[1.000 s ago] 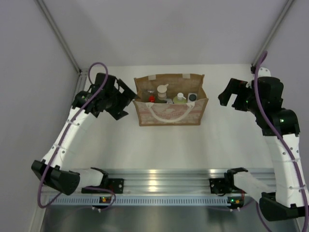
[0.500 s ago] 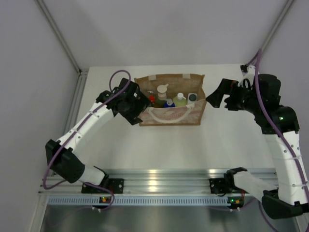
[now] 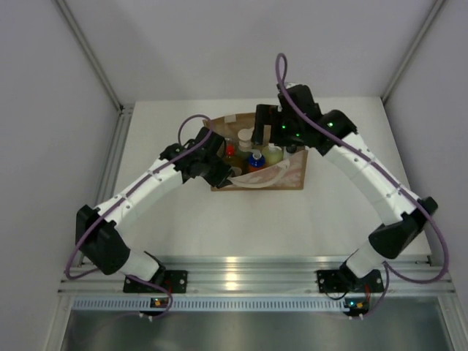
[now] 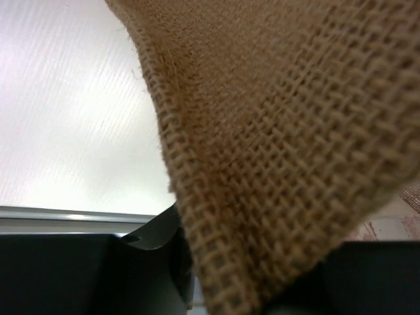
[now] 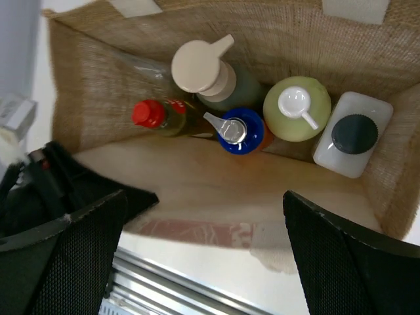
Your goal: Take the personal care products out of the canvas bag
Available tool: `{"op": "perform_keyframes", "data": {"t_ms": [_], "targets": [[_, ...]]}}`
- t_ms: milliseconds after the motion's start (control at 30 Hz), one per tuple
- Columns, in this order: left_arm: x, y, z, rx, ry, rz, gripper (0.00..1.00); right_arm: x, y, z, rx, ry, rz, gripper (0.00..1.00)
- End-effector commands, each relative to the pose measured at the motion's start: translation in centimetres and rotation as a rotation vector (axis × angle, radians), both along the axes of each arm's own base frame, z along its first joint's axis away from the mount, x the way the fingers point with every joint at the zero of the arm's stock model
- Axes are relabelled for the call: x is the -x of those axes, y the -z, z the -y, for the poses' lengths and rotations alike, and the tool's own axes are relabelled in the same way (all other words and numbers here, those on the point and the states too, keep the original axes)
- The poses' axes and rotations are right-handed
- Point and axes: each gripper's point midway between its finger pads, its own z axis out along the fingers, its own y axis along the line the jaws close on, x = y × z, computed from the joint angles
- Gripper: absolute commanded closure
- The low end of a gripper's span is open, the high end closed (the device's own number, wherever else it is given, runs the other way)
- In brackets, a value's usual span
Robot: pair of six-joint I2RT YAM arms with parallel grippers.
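The canvas bag (image 3: 291,170) stands at the middle of the table, tan woven with cream handles. My left gripper (image 3: 224,174) is at its front left corner, shut on the woven rim (image 4: 282,164), which fills the left wrist view. My right gripper (image 5: 210,262) hovers open over the bag's mouth (image 3: 267,128). Below it stand the personal care products: a grey-green bottle with a beige pump (image 5: 200,65), a yellow red-capped bottle (image 5: 149,113), an orange blue-capped bottle (image 5: 239,131), a pale-green white-capped bottle (image 5: 296,108) and a white dark-capped bottle (image 5: 354,133). A silvery tube (image 5: 146,65) leans against the left wall.
The white table (image 3: 241,219) lies in front of the bag, ending at the aluminium rail (image 3: 248,274) with the arm bases. Grey walls close in the left, back and right sides. A cream handle (image 3: 259,181) hangs over the bag's front wall.
My left gripper moved right onto the bag's front left corner and closed on its rim. My right arm swung left from beside the bag to above its mouth, jaws still open.
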Motion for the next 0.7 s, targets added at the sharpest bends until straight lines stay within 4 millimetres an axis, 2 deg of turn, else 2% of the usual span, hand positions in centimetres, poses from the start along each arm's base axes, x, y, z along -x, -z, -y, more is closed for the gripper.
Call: {"op": "perform_keyframes", "data": {"t_ms": [0, 33, 67, 100, 300, 367, 667], "targets": [[-0.1, 0.4, -1.0, -0.034, -0.041, 0.022, 0.71, -3.0, -0.1, -2.0, 0.015, 0.094, 0.033, 0.0], [-0.1, 0.5, -1.1, -0.04, -0.045, 0.022, 0.73, -3.5, 0.4, -2.6, 0.03, 0.095, 0.028, 0.01], [-0.2, 0.7, -1.1, -0.042, -0.046, 0.019, 0.76, -4.8, 2.2, -3.2, 0.069, 0.112, 0.005, 0.03], [-0.3, 0.8, -1.0, -0.04, -0.044, 0.019, 0.8, -5.3, 1.6, -3.7, 0.065, 0.118, 0.019, 0.04], [0.0, 1.9, -0.3, -0.035, -0.021, -0.025, 0.89, -8.5, 5.6, -5.7, 0.189, 0.128, -0.006, 0.07], [0.0, 2.0, -0.3, -0.036, -0.025, -0.026, 0.91, -9.2, 7.1, -6.3, 0.22, 0.127, -0.016, 0.1], [0.0, 2.1, -0.2, -0.035, -0.02, -0.031, 0.91, -10.5, 9.8, -6.7, 0.281, 0.142, -0.03, 0.23]]}}
